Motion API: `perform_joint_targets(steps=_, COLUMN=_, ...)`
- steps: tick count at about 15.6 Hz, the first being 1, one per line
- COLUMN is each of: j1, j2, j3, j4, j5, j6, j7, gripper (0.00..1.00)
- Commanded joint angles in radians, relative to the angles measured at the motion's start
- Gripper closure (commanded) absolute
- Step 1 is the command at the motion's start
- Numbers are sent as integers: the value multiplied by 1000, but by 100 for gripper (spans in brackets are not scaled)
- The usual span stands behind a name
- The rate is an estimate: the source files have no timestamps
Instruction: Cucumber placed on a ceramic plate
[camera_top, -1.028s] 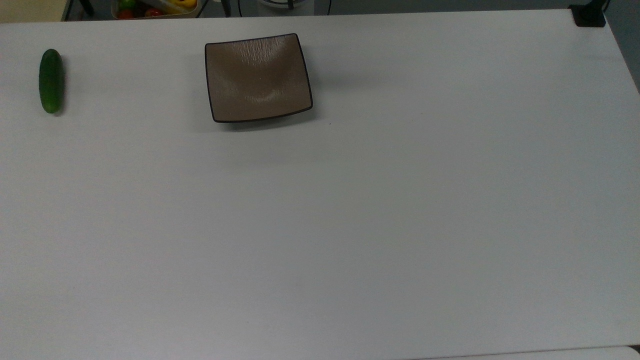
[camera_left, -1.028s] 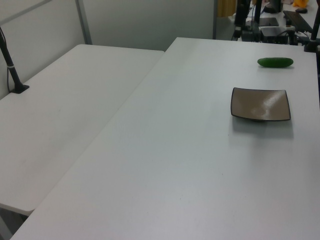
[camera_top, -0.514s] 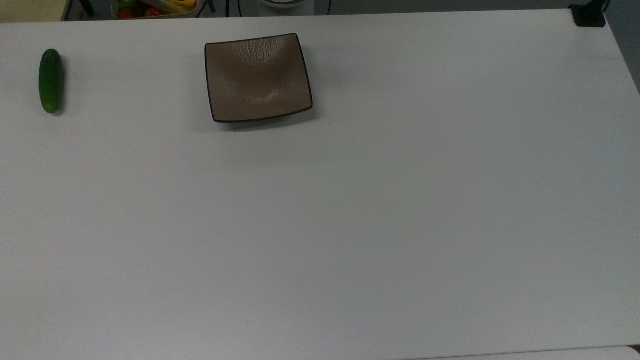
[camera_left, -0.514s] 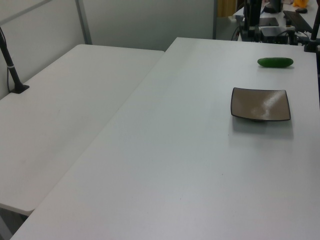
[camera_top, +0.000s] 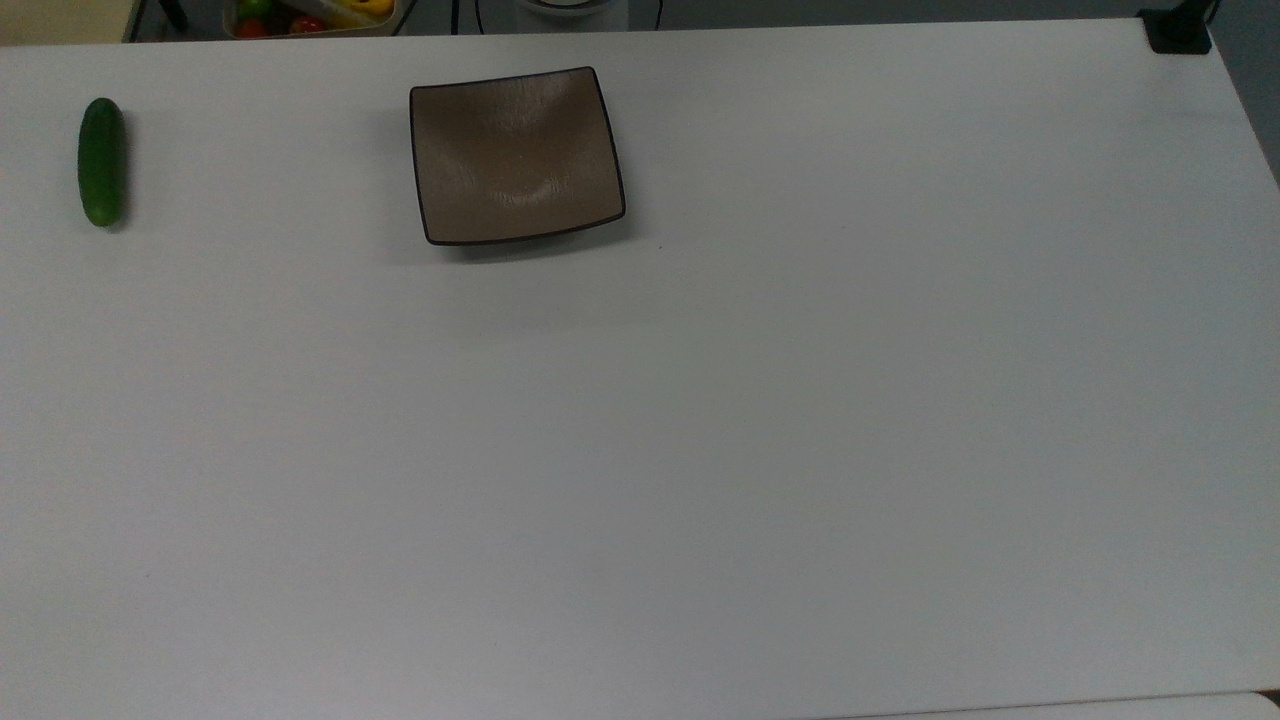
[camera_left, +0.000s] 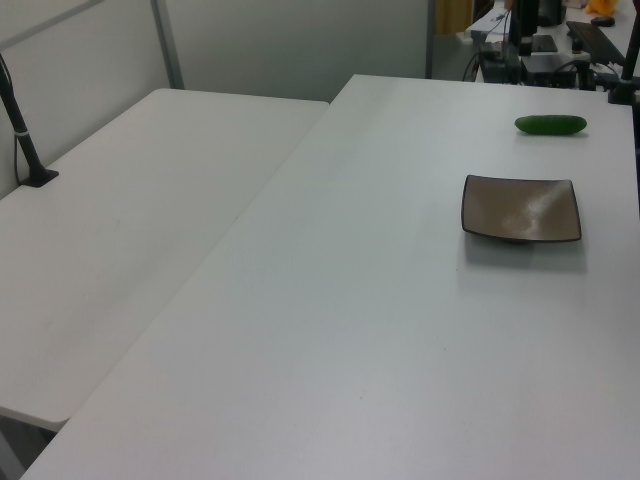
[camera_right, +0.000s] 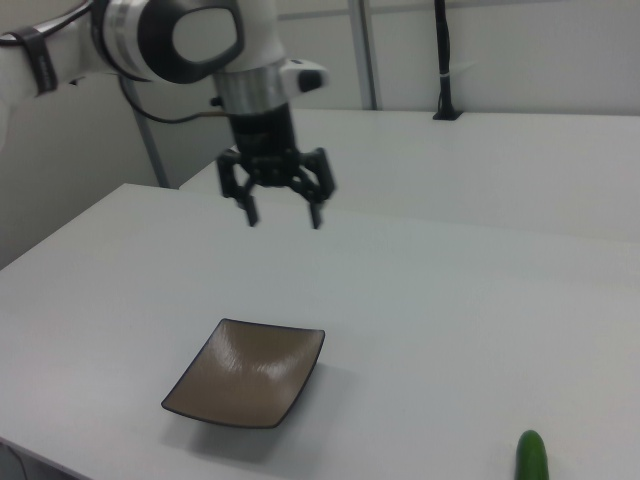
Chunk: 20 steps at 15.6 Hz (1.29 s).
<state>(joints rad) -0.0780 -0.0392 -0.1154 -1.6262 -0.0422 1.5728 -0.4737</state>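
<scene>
The small, smooth, dark green cucumber (camera_top: 102, 162) is lying flat on the white bench (camera_top: 700, 420), far out at the top view's 9 o'clock side of the square, glossy brown-taupe ceramic plate (camera_top: 515, 155), well apart from it. In the top view its long axis is running from 12 o'clock to 6 o'clock. In the left view the cucumber (camera_left: 550, 124) is sitting at 12 o'clock from the plate (camera_left: 520, 208), lying crosswise. In the right view just its rounded end (camera_right: 532, 457) is showing at the lower edge, at about 4 o'clock from the plate (camera_right: 246, 372).

The plate is resting on the bench with nothing on it, its thin dark rim curling upward.

In the right view the black two-finger gripper (camera_right: 282, 216) on the white robot arm (camera_right: 170, 40) is hanging in the air above the bench, at 12 o'clock from the plate, fingers pointing down. Its jaws are standing wide apart, holding nothing.

A second white table (camera_left: 110, 230) is standing just beside the bench at the left view's 9 o'clock.
</scene>
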Motion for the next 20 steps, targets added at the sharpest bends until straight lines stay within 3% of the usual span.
perform_joint_targets(steps=1, j1=-32, j2=1, j3=-75, j4=-15, j5=-27, j6=111, j7=-66, gripper=0)
perform_joint_targets(steps=7, j1=-106, j2=50, j3=-207, j4=-102, j5=-28, j6=347, j7=-172, gripper=0)
perform_joint_targets(steps=10, j1=-149, j2=88, j3=-243, j4=-147, j5=-25, j6=424, j7=-261, gripper=0)
perform_joint_targets(steps=14, j1=-212, j2=177, j3=-250, j4=-182, j5=-10, j6=496, j7=-269, gripper=0)
perform_joint_targets(steps=20, j1=-243, j2=303, j3=-250, j4=-253, j5=-10, j6=690, j7=-273, gripper=0)
